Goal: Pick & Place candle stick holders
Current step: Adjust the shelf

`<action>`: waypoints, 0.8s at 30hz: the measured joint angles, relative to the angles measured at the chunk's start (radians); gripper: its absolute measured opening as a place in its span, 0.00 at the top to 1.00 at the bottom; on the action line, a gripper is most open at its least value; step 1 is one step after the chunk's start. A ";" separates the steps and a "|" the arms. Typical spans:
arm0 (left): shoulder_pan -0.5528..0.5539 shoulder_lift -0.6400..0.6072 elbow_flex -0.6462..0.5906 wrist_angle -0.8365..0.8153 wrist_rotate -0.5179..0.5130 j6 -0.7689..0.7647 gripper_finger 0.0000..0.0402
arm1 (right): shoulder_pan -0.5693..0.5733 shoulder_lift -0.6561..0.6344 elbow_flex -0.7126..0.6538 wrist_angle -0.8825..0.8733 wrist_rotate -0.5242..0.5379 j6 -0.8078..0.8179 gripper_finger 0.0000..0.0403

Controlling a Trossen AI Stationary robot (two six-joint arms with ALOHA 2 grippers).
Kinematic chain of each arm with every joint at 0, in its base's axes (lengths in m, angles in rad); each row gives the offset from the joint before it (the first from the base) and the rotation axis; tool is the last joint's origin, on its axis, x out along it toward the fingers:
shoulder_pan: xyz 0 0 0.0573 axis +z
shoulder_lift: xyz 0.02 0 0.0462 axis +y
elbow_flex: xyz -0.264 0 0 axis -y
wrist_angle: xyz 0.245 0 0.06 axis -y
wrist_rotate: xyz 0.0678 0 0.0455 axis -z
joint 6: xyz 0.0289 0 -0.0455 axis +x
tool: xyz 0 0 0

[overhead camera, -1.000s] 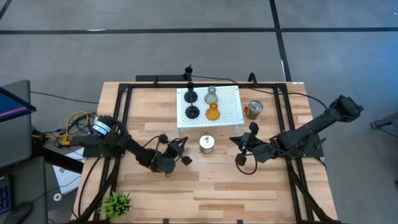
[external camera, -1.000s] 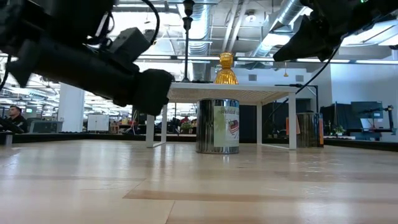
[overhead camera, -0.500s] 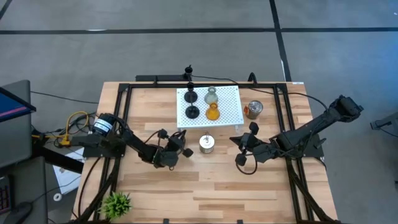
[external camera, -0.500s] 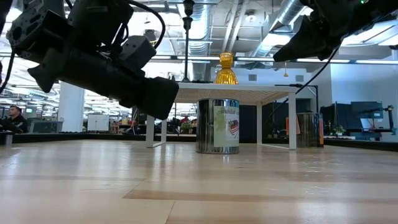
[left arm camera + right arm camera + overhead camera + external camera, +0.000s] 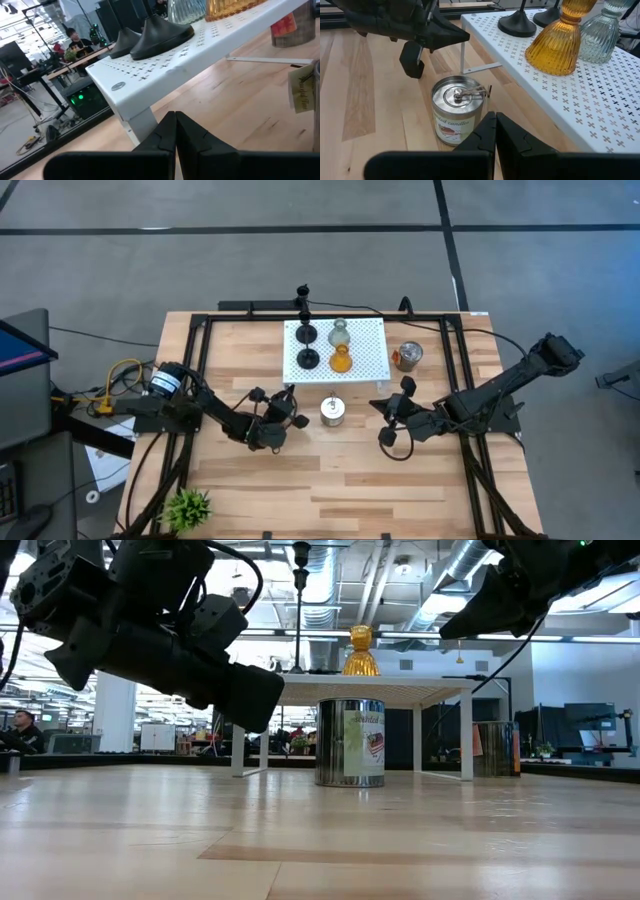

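All the candle stick holders stand by their bases on a white perforated shelf (image 5: 365, 345). Two are black (image 5: 305, 333) (image 5: 309, 359), one is pale-green glass (image 5: 340, 333) and one is amber glass (image 5: 342, 360). My left gripper (image 5: 175, 117) is shut and level. It points at the shelf's near left leg (image 5: 145, 125) and sits lower than the shelf top. My right gripper (image 5: 495, 120) is shut and hangs above the table. It is just on the near right side of a lidded tin can (image 5: 456, 112) and points toward the can and the shelf. My left gripper has its shut fingertips (image 5: 462, 36) right at the shelf's near left leg (image 5: 462, 52), coming level from the table's left. I cannot tell whether they touch the leg.
The tin can (image 5: 332, 412) stands in front of the shelf, between my two grippers. A second can (image 5: 409, 356) stands to the right of the shelf. A small plant (image 5: 187, 506) sits at the near left corner. Black frame rails run along the table's sides. A person (image 5: 20, 730) sits beyond the table.
My left gripper has swung toward the far edge and the shelf's near left corner, rolling a little as it went. It has moved only slowly for the last half second. My right gripper has kept still.
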 joint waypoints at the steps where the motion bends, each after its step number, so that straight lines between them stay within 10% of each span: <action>1: 0.000 0.000 0.000 0.000 0.000 0.000 0.99 | 0.000 0.000 0.000 0.000 0.000 0.000 1.00; 24: -0.354 -0.407 -0.103 -0.002 0.117 0.340 0.99 | -0.054 -0.029 0.000 -0.016 -0.017 -0.197 1.00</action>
